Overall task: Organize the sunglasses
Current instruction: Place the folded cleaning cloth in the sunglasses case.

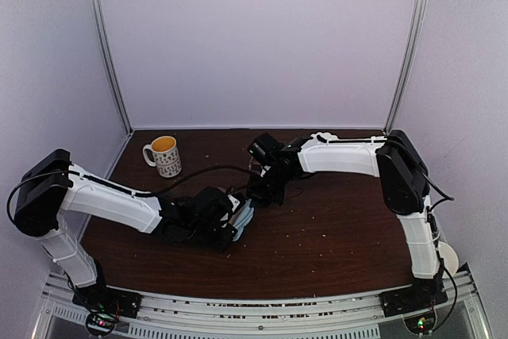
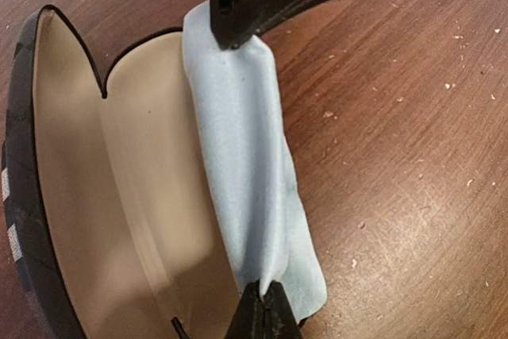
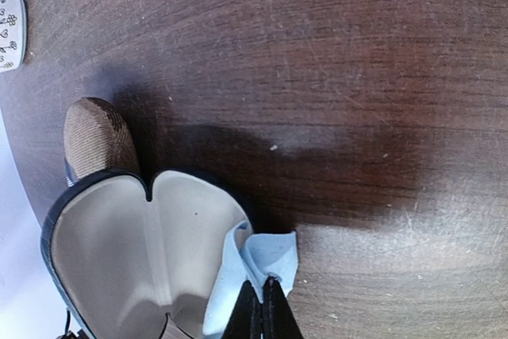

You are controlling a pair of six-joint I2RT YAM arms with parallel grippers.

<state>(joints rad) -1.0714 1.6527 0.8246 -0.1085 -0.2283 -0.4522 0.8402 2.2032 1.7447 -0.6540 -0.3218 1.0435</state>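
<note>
Both tools meet over an open glasses case [image 2: 79,156] with a beige lining, lying on the dark wooden counter [image 2: 397,156]. A light blue cleaning cloth [image 2: 238,156] drapes over the case's rim onto the wood. The right tool [image 3: 262,307] has its fingers pressed together on one bunched end of the cloth. The left tool [image 2: 266,311] is likewise closed and nips the opposite end. The rounded end of a tan woven case [image 3: 95,136] sits just behind the open case. A patterned mug [image 1: 163,155] stands well apart, near the back left corner. The sunglasses cannot be made out; the arms cover the counter's middle.
</note>
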